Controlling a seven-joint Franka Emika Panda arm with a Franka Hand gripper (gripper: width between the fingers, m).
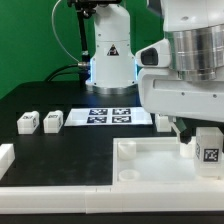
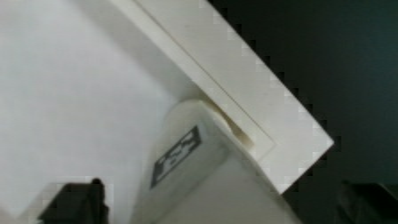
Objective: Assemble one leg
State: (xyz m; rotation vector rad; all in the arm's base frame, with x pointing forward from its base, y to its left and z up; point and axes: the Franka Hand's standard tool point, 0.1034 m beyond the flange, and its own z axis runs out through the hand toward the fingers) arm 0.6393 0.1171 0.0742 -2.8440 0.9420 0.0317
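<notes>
Nearest the exterior camera: one large white square tray (image 1: 150, 165), top face recessed, with a round socket (image 1: 128, 146) at the corner toward the exterior view's left. This tray serves as landmark for all entries below.

Item: leg (image 1: 208, 147), small white block with a black-and-white tag facing the camera. It stands upright on the tray, at the corner toward the exterior view's right. The wrist view shows the same leg (image 2: 187, 150) against the tray's raised rim (image 2: 249, 80), tag visible.

Item: gripper (image 1: 190, 128), on the white arm directly above that corner of the tray. In the wrist view two dark fingertips (image 2: 75, 200) stand spread well apart, one on either side of the leg; whether either pad touches the block cannot be told, but the jaws are not pinching it.

Item: white part (image 1: 5, 157), partly cut off, well away from the tray toward the exterior view's left.

Item: two further legs (image 1: 27, 122) and (image 1: 52, 120), side by side on the black table (image 1: 70, 145), beyond the tray toward the exterior view's left.

Item: marker board (image 1: 110, 116), flat, beyond the tray, carrying several tags.

Item: robot base (image 1: 108, 50), white, farthest from the tray, behind the marker board.
</notes>
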